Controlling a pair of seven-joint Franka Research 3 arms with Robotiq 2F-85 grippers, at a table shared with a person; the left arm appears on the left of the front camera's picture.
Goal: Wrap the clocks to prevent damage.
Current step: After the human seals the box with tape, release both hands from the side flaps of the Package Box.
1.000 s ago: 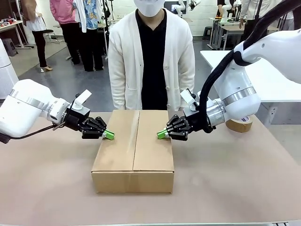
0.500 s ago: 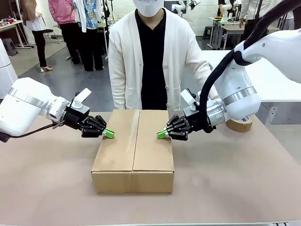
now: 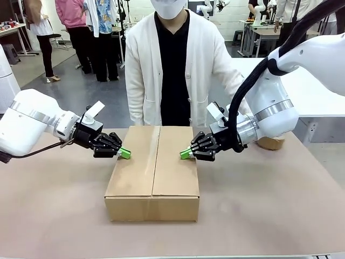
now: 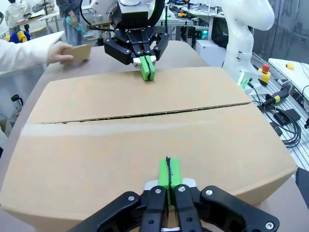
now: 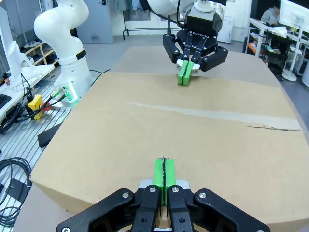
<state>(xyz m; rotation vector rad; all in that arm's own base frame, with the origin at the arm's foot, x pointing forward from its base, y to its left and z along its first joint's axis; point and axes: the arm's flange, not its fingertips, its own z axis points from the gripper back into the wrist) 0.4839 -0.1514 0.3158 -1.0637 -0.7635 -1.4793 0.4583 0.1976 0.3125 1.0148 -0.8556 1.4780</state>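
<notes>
Cardboard box (image 3: 153, 172) sits mid surface (image 3: 280, 216) with its flaps folded shut and the centre seam running away from the robot. No fresh tape visible across the seam. Clocks aren't visible; presumably inside the box, can't confirm.

Box likely stiff at edges and corners, soft along the seam; top panels would bow if pushed mid-span. Contents are fragile per the task, so no tipping or dropping. Best hold is on opposite side walls, low down, or just pin the flaps near their outer edges.

Left claw (image 3: 125, 154) is closed, pads together, nothing in it, tip at the top's left edge. Right claw (image 3: 185, 154) is the same: closed, empty, tip at the right edge. Contact with the flaps looks likely, can't tell for sure.

Person (image 3: 172, 70) stands at the far side, one hand (image 4: 60, 53) on a tape roll (image 4: 81, 52) beyond the right arm.
</notes>
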